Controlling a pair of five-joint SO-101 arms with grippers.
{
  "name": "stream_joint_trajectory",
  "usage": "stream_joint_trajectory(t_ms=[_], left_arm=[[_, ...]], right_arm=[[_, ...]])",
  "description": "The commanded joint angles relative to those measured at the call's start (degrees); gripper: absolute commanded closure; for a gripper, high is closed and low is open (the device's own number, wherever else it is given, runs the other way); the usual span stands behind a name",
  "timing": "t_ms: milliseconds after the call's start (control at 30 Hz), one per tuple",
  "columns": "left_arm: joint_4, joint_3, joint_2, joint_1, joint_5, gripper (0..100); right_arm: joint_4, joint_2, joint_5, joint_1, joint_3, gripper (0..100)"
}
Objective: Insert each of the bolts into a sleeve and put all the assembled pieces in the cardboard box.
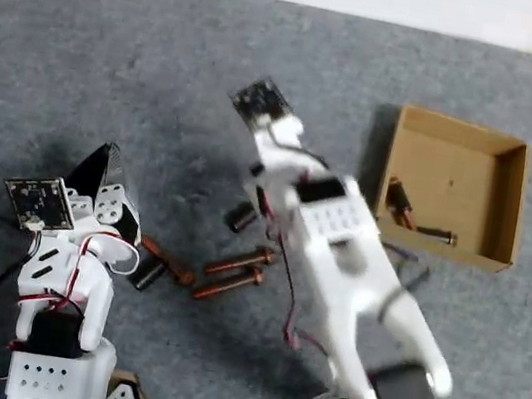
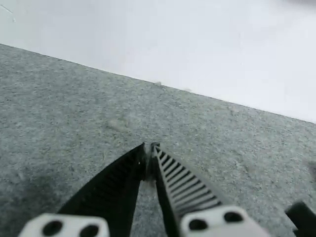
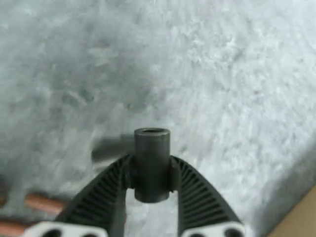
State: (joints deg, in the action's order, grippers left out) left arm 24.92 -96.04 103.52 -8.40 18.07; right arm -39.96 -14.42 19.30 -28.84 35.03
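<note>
High view: the right claw (image 1: pixel 250 205) sits over the middle of the grey worktop (image 1: pixel 87 50), clamped on a dark sleeve (image 1: pixel 240 218). Two loose bolts (image 1: pixel 239 261), copper-coloured, lie side by side on the worktop near this claw, on the side toward the arm bases. The cardboard box (image 1: pixel 504 197) stands well apart from the right claw, on the side away from the other arm. Two assembled pieces (image 1: pixel 402 203) lie in it, by the wall nearest the claw. The left claw (image 1: pixel 101 165) is pinched together with nothing in it. Near it, toward the right claw, a third bolt (image 1: pixel 173 264) lies flat with a second sleeve (image 1: pixel 148 274) just beside it. Whether those two are joined I cannot tell.

Left wrist view: the left claw (image 2: pixel 149 148) has its ribbed fingers (image 2: pixel 182 182) meeting at the tips, empty. Grey worktop stretches ahead of it up to a white wall (image 2: pixel 197 39).

Right wrist view: the right claw (image 3: pixel 151 160) grips the sleeve (image 3: pixel 151 145) around its middle, and the sleeve's open bore points out past the fingertips. The copper bolts (image 3: pixel 37 202) lie on the worktop off to one side of the claw. A corner of the cardboard box (image 3: pixel 303 219) shows on the other side.
</note>
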Motion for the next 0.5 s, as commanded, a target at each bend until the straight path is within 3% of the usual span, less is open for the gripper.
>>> stream_joint_trajectory(t_ms=[0, 200, 467], left_arm=[[0.0, -1.2, 0.3, 0.7, -0.6, 96], [0.3, -1.2, 0.3, 0.7, -0.6, 96], [0.4, -1.2, 0.2, 4.6, -0.5, 96]], right_arm=[[3.0, -15.4, -1.3, 2.8, 10.7, 99.3], [3.1, -35.4, -4.4, 10.9, 24.5, 99.3], [3.2, -56.7, -4.0, 12.1, 41.5, 99.4]])
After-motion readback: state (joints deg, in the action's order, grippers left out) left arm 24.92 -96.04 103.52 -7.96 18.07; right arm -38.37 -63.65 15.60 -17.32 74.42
